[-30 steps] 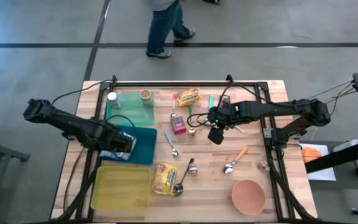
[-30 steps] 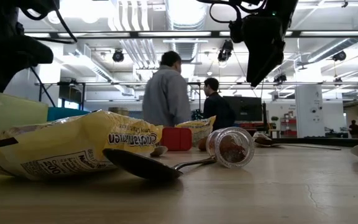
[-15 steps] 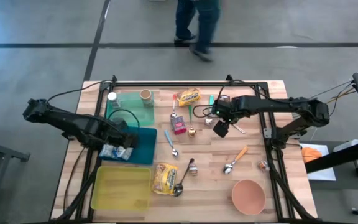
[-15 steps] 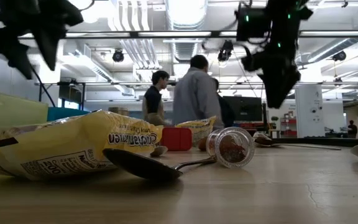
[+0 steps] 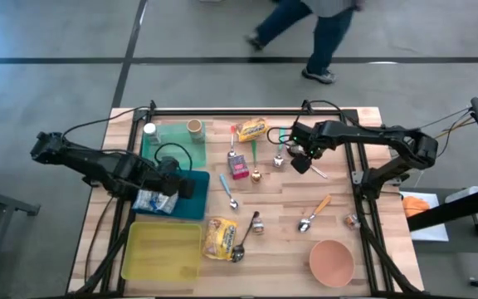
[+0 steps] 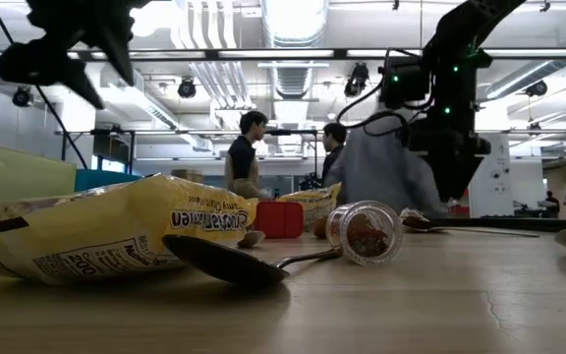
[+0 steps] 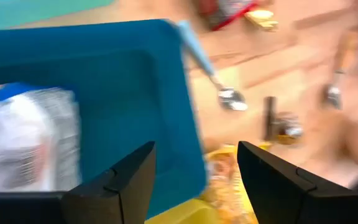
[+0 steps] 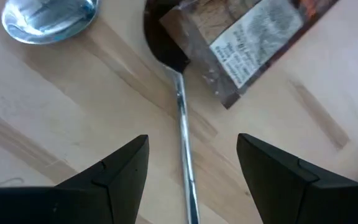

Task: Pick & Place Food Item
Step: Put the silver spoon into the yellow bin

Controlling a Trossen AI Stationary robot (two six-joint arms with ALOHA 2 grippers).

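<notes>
A white-and-blue food packet (image 5: pixel 150 201) lies flat in the blue tray (image 5: pixel 196 203), also seen in the left wrist view (image 7: pixel 36 137). My left gripper (image 5: pixel 185 187) hangs open above the tray's right part (image 7: pixel 194 149), tipped forward and touching nothing. My right gripper (image 5: pixel 301 164) points down, open, over the far right of the table. Between its fingers (image 8: pixel 191 146), down on the wood, runs the thin handle of a dark-bowled spoon (image 8: pixel 182 124), partly under a brown packet (image 8: pixel 253 37). It touches neither.
A yellow packet (image 5: pixel 221 237), spoons and a spice jar (image 5: pixel 256 223) lie near the front. A lime tray (image 5: pixel 163 249), a pink bowl (image 5: pixel 332 262), a red packet (image 5: pixel 239 169) and another yellow packet (image 5: pixel 252 129) are around. People walk beyond the far edge.
My left gripper has risen from the packet in the blue tray and tipped forward, shifting toward the table's right; the packet stays where it lay. My right gripper has moved toward the far right of the table and come down nearer the wood.
</notes>
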